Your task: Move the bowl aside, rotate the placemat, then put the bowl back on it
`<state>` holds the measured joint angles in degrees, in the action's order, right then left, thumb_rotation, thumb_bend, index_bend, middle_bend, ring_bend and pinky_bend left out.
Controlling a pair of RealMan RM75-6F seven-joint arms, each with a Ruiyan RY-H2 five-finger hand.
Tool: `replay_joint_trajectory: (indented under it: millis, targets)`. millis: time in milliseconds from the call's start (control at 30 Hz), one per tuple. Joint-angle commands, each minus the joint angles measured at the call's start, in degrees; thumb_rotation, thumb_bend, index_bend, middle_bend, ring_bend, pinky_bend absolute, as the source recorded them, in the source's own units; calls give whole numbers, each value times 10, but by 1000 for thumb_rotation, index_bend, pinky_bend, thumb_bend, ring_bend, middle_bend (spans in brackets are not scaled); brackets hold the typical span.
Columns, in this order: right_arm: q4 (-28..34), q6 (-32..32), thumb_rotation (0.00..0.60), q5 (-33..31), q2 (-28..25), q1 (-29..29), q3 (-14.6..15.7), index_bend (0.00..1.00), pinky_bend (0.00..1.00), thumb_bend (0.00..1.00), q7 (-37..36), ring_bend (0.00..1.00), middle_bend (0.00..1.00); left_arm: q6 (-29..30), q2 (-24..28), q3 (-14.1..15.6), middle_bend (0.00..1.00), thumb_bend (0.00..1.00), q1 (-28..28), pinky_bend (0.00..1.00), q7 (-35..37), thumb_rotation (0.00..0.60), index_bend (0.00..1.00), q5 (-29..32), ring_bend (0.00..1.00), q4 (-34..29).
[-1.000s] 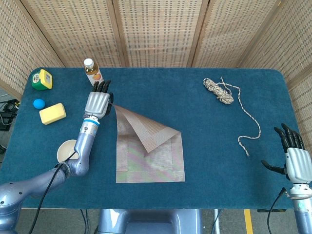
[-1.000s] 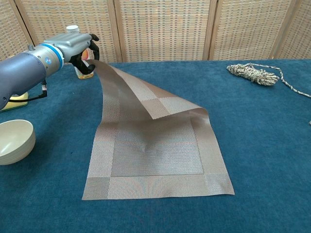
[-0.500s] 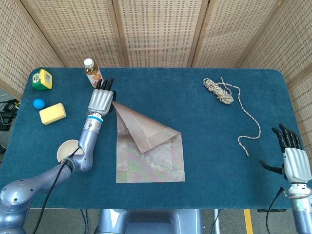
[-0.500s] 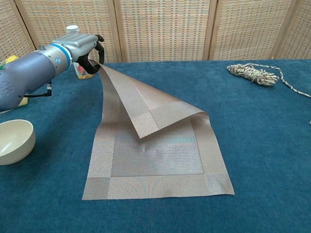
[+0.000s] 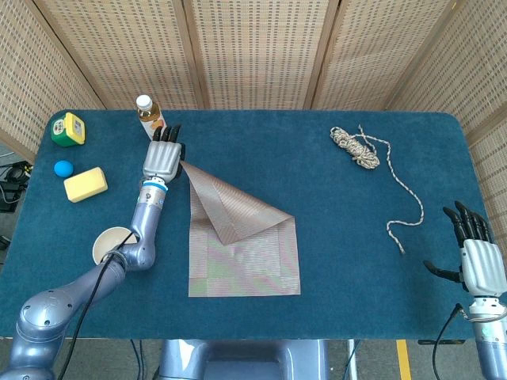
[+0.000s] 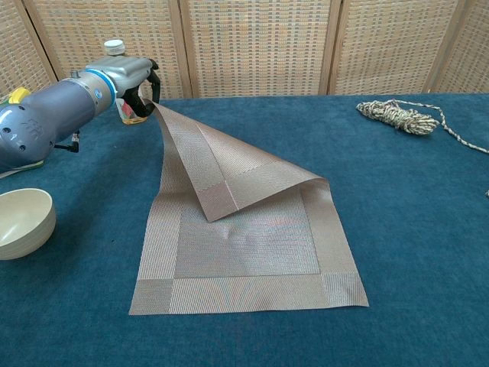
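My left hand [image 5: 162,159] [image 6: 130,79] pinches a corner of the brown woven placemat [image 5: 245,253] [image 6: 244,248] and holds it up off the table at the back left. The raised part folds over onto the rest of the mat, which lies flat mid-table. The cream bowl [image 5: 111,244] [image 6: 23,222] stands on the blue cloth left of the mat, beside my left forearm. My right hand [image 5: 479,265] hovers near the table's front right edge with fingers spread and nothing in it; the chest view does not show it.
A small juice bottle [image 5: 148,115] [image 6: 128,107] stands just behind my left hand. At the far left lie a yellow sponge [image 5: 85,184], a blue ball [image 5: 62,168] and a green-yellow box [image 5: 68,128]. A coiled rope [image 5: 360,150] [image 6: 397,116] trails across the right side.
My left hand has carried the mat's corner further back toward the bottle, and the folded flap has slid forward over the mat. The right hand has barely shifted.
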<state>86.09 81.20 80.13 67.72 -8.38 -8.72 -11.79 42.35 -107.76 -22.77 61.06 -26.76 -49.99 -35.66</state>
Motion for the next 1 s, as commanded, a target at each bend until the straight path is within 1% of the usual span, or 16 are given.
replay_joint_trajectory:
  millis: [33,400,500,533,667,833,1000]
  targets:
    - [0,-2,600,-2,1,-1,0,123,0,106,2,0,0,-20,-14,-2,0,528,13,0,10,600,498,0,0,39]
    - [-2,-12,600,-7,6,-4,1,123,0,106,19,0,0,-81,-56,-9,0,528,40,0,39,600,484,2,0,146]
    - [-2,-15,600,-9,8,-6,2,123,0,105,22,0,0,-95,-65,-9,0,525,47,0,50,600,456,-3,0,169]
    - [-3,-15,600,-9,9,-6,2,123,0,106,23,0,0,-98,-67,-9,0,504,49,0,53,600,435,-5,0,174]
    - [-5,-18,600,-11,12,-7,2,123,0,106,26,0,0,-107,-76,-5,0,317,55,0,68,600,367,-19,0,191]
    - [-6,-19,600,-9,12,-8,3,123,0,106,26,0,0,-96,-82,6,0,301,60,0,82,600,344,-45,0,195]
    - [-2,-13,600,-5,10,-6,3,123,0,106,23,0,0,-77,-83,8,0,300,66,0,97,600,317,-61,0,188]
